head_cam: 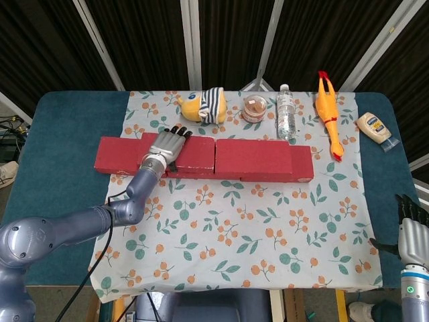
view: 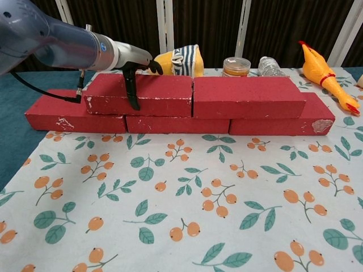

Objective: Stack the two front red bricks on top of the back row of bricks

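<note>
Left hand (head_cam: pixel 165 145) lies flat on the top left brick (head_cam: pixel 191 153), thumb down its front | right hand (head_cam: pixel 412 233), lower right corner, holds nothing, fingers apart

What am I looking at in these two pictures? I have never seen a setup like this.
A two-armed robot with human-like hands stands at a table. One picture looks down from its head, the other looks forward from its chest. On the flowered cloth lie red bricks: a bottom row with two more stacked on top. The left hand rests on the upper left brick, thumb down its front face; the upper right brick is untouched. The right hand waits by the table's edge, holding nothing. Behind are a striped plush toy, a jar, a water bottle, a rubber chicken and a sauce bottle.
</note>
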You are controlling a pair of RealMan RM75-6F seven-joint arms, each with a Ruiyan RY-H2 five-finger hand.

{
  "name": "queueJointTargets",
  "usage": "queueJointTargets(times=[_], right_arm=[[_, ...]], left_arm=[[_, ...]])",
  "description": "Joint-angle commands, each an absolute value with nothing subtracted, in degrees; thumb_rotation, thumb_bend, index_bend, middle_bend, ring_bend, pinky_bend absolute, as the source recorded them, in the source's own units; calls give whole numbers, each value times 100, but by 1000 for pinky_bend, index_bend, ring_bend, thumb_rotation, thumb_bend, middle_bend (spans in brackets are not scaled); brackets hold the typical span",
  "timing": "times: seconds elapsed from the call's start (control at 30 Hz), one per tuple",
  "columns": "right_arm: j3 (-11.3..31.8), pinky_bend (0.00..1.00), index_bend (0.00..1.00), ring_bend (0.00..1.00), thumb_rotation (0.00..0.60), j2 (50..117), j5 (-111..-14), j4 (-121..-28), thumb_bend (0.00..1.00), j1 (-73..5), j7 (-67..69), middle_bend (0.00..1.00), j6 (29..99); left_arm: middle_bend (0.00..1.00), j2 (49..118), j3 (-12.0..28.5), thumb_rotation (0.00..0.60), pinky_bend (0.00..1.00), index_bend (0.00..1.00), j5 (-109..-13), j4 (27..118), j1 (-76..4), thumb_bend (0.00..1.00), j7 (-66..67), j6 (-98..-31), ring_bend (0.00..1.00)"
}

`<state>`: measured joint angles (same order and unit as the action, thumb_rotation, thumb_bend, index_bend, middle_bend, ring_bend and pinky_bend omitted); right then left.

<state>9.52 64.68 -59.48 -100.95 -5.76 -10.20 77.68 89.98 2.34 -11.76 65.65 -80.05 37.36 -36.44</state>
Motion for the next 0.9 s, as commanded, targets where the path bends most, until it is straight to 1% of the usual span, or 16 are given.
queueJointTargets(times=[0.03, 0.17, 0.33, 0.5, 0.67, 0.8, 0.9], right_arm=[[952, 0, 0, 0, 600, 6461, -5944, -10103, 106, -573, -1023, 0, 7770], [950, 0, 0, 0, 600, 6457, -5919, -10110, 106, -576, -1045, 0, 7763], [962, 0, 0, 0, 600, 6456, -5888, -10122, 106, -578, -1081, 0, 7782], [954, 0, 0, 0, 600, 6478, -5861, -10123, 107, -592, -1145, 0, 7777], [953, 0, 0, 0, 600, 6496, -5837, -10130, 105, -604, -1190, 0, 7775], [953, 0, 0, 0, 600, 6490, -5838, -10162, 107, -594, -1201, 0, 7808], [955, 0, 0, 0, 600, 6500, -5838, -10170, 107, -594, -1218, 0, 7826]], left_arm=[[0, 8970, 232, 600, 135, 32, -1130, 6613, -8025, 0, 3773, -3680, 0], [0, 8899, 234, 600, 124, 25, -1081, 6732, -8054, 0, 3826, -3723, 0], [0, 8652, 176, 600, 116, 6, -976, 7108, -8164, 0, 4038, -3892, 0], [0, 8116, 233, 600, 116, 0, -811, 7834, -8254, 0, 4178, -4300, 0], [0, 7384, 358, 600, 109, 0, -818, 8701, -8145, 0, 4022, -4509, 0], [9, 6672, 447, 600, 108, 0, -1249, 9422, -7754, 0, 3579, -4660, 0], [38, 6368, 412, 600, 109, 1, -1755, 9691, -7319, 0, 3188, -4904, 0]])
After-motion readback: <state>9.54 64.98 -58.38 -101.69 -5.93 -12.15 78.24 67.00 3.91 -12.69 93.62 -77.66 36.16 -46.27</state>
